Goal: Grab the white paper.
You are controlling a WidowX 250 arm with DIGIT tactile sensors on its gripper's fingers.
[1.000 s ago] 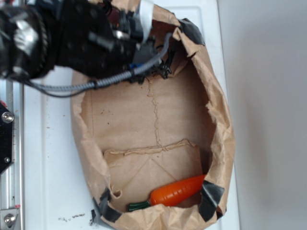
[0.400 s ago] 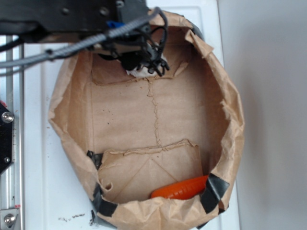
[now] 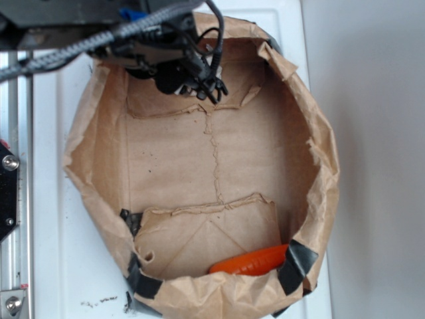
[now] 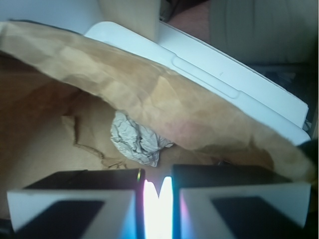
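The white paper [image 4: 134, 139], a small crumpled ball with grey creases, lies on the floor of the brown paper bag [image 4: 149, 94], under its overhanging wall. It sits just ahead of my gripper [image 4: 158, 175] and does not touch it. The two fingers stand almost together, with a thin bright slit and nothing between them. In the exterior view the gripper [image 3: 192, 78] hangs inside the top end of the bag [image 3: 317, 193] and hides most of the paper.
An orange carrot [image 3: 254, 260] lies at the bag's near end, partly behind its rim. Black tape patches [image 3: 297, 262] hold the bag's corners. The bag rests on a white surface [image 3: 56, 219], with a metal rail [image 3: 8, 199] at the left.
The arm has drawn back toward the top left and the bag has spread wider. The white paper that showed under the gripper 0.4 s ago is now mostly covered in the exterior view.
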